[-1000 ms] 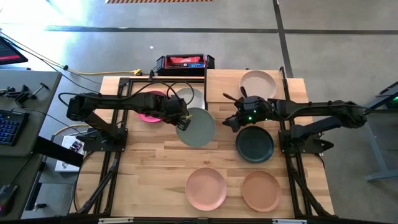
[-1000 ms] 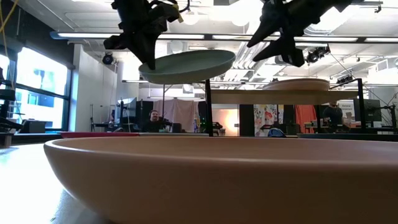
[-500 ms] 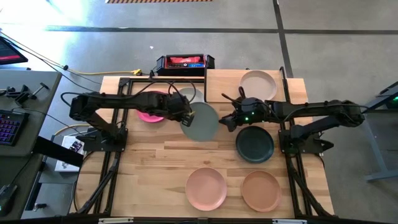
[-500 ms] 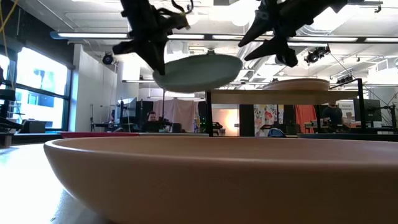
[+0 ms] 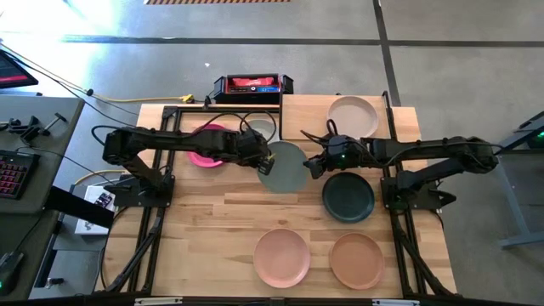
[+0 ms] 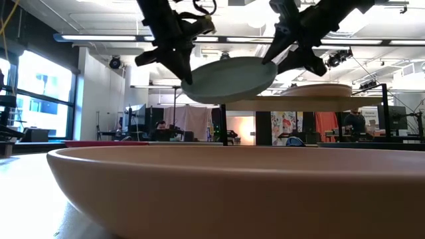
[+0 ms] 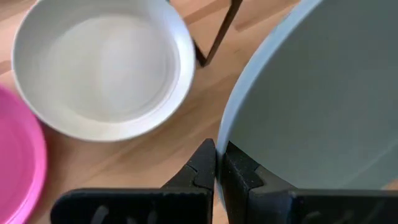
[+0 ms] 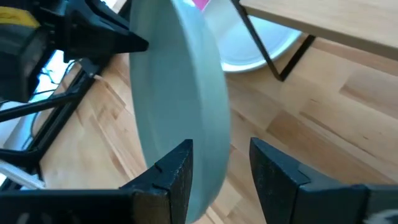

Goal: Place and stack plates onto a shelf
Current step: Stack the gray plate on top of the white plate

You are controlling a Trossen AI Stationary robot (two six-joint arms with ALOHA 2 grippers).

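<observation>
While it hangs in the air above the table, the left gripper [image 5: 262,161] pinches the edge of the sage green plate [image 5: 283,167], with its two fingers [image 7: 200,169] pressed tight on the rim. The left arm reaches out long and flat from the left side of the table toward the middle. The right gripper [image 5: 315,163] comes from the other side, and its fingers [image 8: 177,167] are spread apart around the far rim of the same plate, not closed on it. From the low view the plate [image 6: 229,79] sits tilted between the two grippers, just beside the shelf [image 6: 292,103] and about level with its board. The left wrist view shows clearly the light grey plate [image 7: 102,67] on the table under the shelf, right next to the magenta plate [image 7: 15,162]. On top of the shelf [image 5: 306,110] lies one beige plate [image 5: 353,115]. Down on the table lie the dark teal plate [image 5: 348,195], a pink plate [image 5: 281,257] and a peach plate [image 5: 357,260].
</observation>
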